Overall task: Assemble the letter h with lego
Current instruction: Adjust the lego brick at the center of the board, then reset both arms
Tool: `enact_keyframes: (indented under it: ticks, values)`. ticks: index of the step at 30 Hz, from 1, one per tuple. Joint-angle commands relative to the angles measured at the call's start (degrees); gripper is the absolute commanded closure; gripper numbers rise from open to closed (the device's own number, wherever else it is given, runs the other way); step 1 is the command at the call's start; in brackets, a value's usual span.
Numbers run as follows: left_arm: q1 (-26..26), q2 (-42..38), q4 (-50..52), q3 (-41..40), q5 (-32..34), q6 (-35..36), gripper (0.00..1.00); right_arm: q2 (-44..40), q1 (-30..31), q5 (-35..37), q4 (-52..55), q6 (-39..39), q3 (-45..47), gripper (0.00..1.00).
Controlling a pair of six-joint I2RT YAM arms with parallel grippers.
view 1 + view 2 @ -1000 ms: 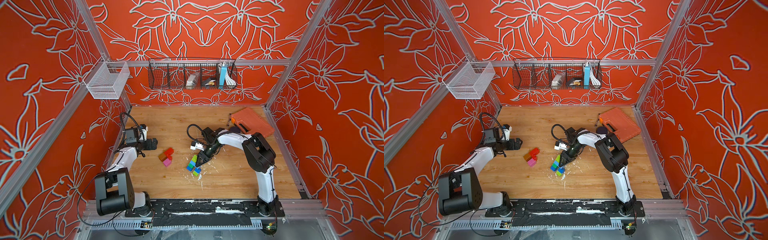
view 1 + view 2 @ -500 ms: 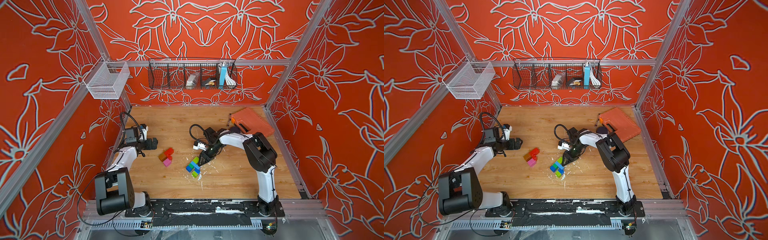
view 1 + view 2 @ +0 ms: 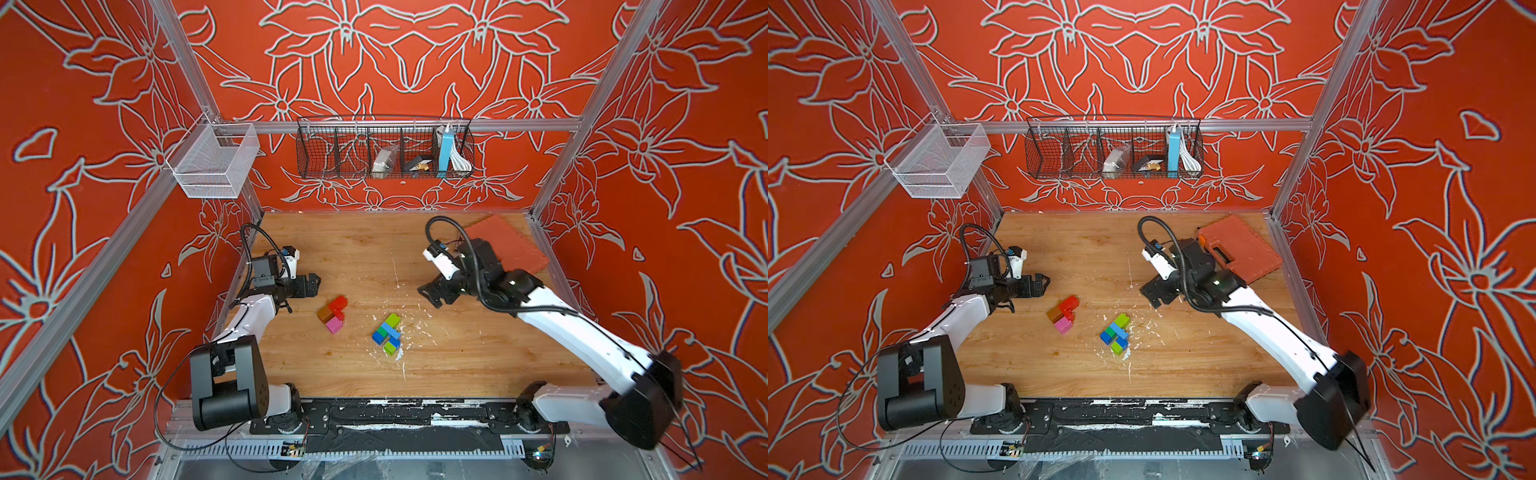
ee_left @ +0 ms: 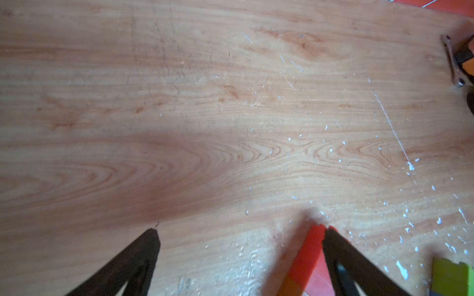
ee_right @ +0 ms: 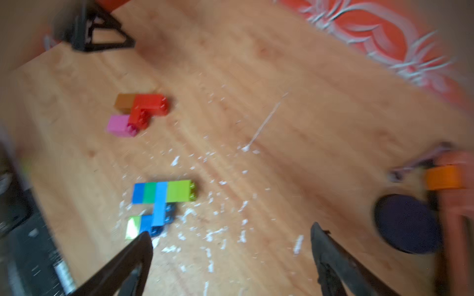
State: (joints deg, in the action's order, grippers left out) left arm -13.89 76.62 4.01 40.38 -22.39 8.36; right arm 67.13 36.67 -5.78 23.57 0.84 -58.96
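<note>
1. No text, label, brand, number or sign can be read in any view.
2. The items in the wire basket point(image 3: 324, 154) are shown too small for print to be made out.

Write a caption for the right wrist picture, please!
Open right gripper facing blue-green lego, red-pink lego beyond.

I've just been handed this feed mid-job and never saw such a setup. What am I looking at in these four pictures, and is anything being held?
Two white robot arms stand at the near edge of a wooden table. Two pictures look down from overhead, nearly identical; the other two come from cameras on each arm's wrist. The left pincer and right pincer are both open, holding nothing. On the table lie two brick clumps: red, brown and pink lego, and green and blue lego. An orange tool case sits at the far right corner.
</note>
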Motion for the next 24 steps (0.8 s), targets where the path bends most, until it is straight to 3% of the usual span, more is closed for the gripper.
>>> enact_keyframes:
  ticks: [1, 5, 10, 12, 16, 19, 21, 22, 24]
  values:
    - [3.78, -3.66, -10.91, -5.6, 1.55, -2.91, 0.0, -8.2, -2.08, 20.61, -13.62, 2.16, 10.54, 0.02]
    - [7.17, -3.73, -21.91, -10.83, 6.54, -5.31, 0.0, -17.83, -6.3, 31.59, -29.31, 5.08, 25.28, 0.02]
    - [7.99, 0.43, -32.32, -14.27, 9.55, -7.96, 0.0, -18.26, -17.08, 33.36, -35.64, 3.29, 34.46, 0.02]
    - [9.02, 3.61, -35.98, -15.03, 11.7, -7.68, 0.0, -15.97, -21.86, 31.16, -42.37, 3.38, 39.09, 0.02]
    - [9.5, 2.43, -39.64, -18.19, 15.18, -8.32, 0.0, -9.35, -30.07, 22.79, -53.75, 0.0, 44.88, 0.02]
    - [9.65, 5.42, -55.95, -25.21, 13.56, -7.92, 0.0, -3.77, -31.36, 20.98, -58.87, -0.84, 44.52, 0.02]
    - [9.75, 3.47, -48.1, -22.71, 14.75, -7.93, 0.0, 0.55, -32.06, 20.71, -64.17, -1.82, 44.3, 0.02]
    - [9.76, 5.17, -50.97, -22.82, 15.36, -8.49, 0.0, 2.88, -32.64, 19.56, -66.1, -2.11, 43.84, 0.02]
    - [9.76, 3.53, -46.48, -21.89, 15.21, -8.24, 0.0, 7.9, -32.8, 19.58, -66.71, -2.0, 41.8, 0.02]
